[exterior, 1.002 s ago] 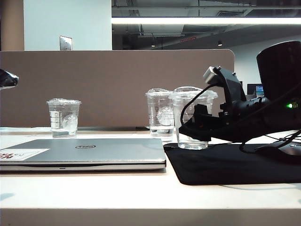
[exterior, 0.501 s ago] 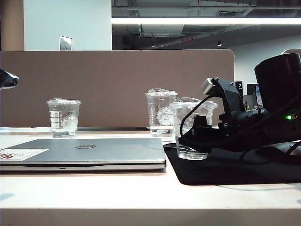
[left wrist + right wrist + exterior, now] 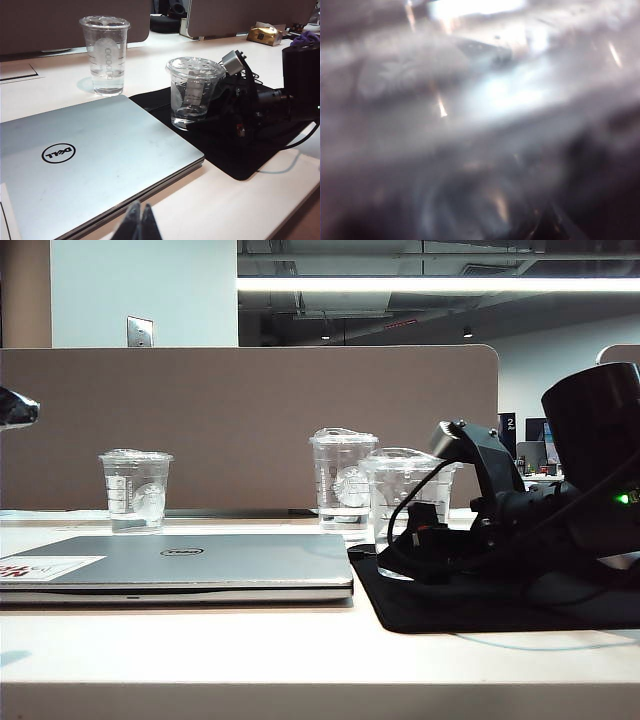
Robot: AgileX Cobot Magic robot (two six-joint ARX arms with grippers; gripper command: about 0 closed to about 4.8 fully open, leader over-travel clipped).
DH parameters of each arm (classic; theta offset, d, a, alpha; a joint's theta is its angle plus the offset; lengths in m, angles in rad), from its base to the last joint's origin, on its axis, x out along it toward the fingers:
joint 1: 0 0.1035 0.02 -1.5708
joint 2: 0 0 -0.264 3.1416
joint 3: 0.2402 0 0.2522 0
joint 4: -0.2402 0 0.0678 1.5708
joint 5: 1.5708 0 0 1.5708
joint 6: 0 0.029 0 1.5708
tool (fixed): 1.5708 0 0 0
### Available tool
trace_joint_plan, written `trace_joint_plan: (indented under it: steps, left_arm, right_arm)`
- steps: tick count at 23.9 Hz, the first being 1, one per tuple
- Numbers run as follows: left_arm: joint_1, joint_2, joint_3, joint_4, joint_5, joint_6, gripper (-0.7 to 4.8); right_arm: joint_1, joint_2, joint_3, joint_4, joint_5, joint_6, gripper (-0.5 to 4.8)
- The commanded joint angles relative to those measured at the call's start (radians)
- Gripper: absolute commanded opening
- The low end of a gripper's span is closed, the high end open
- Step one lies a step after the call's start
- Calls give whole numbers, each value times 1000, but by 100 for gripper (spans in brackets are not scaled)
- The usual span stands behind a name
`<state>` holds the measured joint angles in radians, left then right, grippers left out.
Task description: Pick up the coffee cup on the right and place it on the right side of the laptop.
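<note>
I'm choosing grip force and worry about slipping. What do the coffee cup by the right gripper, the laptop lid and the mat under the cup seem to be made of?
The coffee cup looks like thin clear plastic, glossy: you see through it. The laptop lid seems brushed silver metal, with a soft matte sheen. The black mouse mat appears to be fabric or foam, dull and unreflective. The right gripper sits at the cup's base.

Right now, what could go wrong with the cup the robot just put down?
The right hand sits close around the short clear plastic lidded cup on the black mat; backing out crookedly might tip it. The taller clear logo cup stands nearby and could get bumped.
</note>
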<state>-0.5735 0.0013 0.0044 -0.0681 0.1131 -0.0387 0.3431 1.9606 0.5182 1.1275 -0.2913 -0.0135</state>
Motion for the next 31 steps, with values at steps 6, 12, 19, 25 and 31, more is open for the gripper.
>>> trace_joint_plan:
  steps: [6,12,19,25,31]
  left_arm:
    - [0,0,3,8,3,2,-5]
    - [0,0,3,7,3,2,-5]
    - [1,0,3,2,3,2,-5]
    - [2,0,3,2,3,2,-5]
    - [66,0,3,2,4,2,-5]
  right_arm:
    - [0,-8,-81,67,1,14,479]
    - [-1,-29,-205,273,45,13,479]
    - [-2,-111,-314,276,108,13,479]
    - [-2,-197,-349,280,110,21,269]
    - [-2,-373,-412,280,110,36,16]
